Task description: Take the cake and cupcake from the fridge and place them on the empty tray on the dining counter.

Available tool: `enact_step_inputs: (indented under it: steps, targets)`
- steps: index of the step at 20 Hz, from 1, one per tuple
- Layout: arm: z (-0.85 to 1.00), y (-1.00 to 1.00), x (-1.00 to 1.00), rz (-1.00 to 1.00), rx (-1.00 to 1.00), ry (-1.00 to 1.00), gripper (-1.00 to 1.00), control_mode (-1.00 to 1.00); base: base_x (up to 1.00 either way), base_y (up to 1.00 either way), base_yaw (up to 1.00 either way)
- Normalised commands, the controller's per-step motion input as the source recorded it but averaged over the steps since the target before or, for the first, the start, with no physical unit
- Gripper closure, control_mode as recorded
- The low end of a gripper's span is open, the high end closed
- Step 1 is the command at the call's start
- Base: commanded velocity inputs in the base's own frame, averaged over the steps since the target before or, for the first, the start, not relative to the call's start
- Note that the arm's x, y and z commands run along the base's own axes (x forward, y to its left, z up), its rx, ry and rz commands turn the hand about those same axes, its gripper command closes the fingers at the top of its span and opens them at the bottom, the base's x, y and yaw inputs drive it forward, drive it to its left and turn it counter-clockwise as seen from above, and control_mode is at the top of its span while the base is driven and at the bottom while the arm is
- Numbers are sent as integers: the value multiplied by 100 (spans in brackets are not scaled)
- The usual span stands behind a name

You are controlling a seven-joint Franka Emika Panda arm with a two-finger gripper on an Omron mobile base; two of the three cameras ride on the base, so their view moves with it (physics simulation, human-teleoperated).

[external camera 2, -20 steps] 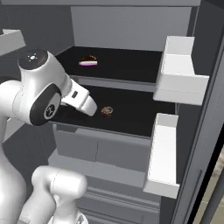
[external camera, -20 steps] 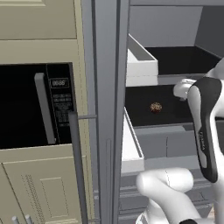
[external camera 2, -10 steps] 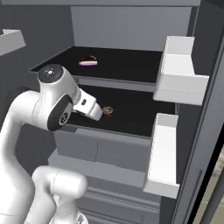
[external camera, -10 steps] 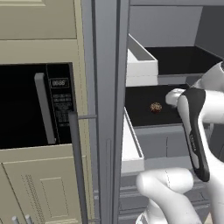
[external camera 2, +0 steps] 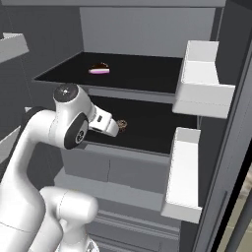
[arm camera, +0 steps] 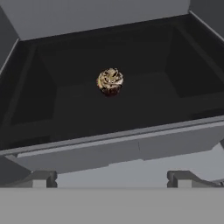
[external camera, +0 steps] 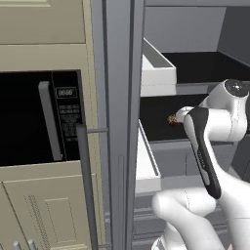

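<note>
The fridge (external camera 2: 147, 29) stands open in front of me. The cake (external camera 2: 100, 70), a pink-layered wedge, lies on the upper black shelf. On the shelf below sits the cupcake (external camera 2: 121, 124) (external camera: 172, 120), small, round and brown. My gripper (external camera 2: 116, 129) hovers at the front edge of that lower shelf, just short of the cupcake and level with it. In the hand view the cupcake (arm camera: 110, 81) sits mid-shelf, straight ahead of the gripper (arm camera: 111, 179), whose fingertips (arm camera: 41, 178) stand wide apart and open, holding nothing. The tray and the dining counter are out of view.
White door bins (external camera 2: 204, 83) (external camera 2: 184, 172) hang on the open door to the right, and others (external camera: 156, 73) (external camera: 146, 166) on the left. A black microwave (external camera: 39, 117) sits in the cream cabinets further left. Grey drawers (external camera 2: 113, 167) lie under the lower shelf.
The arm has swung forward and lower, carrying the hand up to the lower shelf's front edge, nearer the cupcake. The jaws stayed open. Cake and cupcake have not moved.
</note>
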Motion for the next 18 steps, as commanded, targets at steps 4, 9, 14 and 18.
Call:
enact_step_inputs:
  steps: [4, 9, 14, 18]
  targets:
    - [-18, 0, 38, 4, 0, 0, -100, -100, 0, 0, 0]
    - [-15, 0, 37, 3, 0, 0, -100, -100, 0, 0, 0]
    - [0, -1, 34, 0, -5, 0, -100, -100, 0, 0, 0]
    - [0, -17, 15, 0, 0, 0, -100, -100, 0, 0, 0]
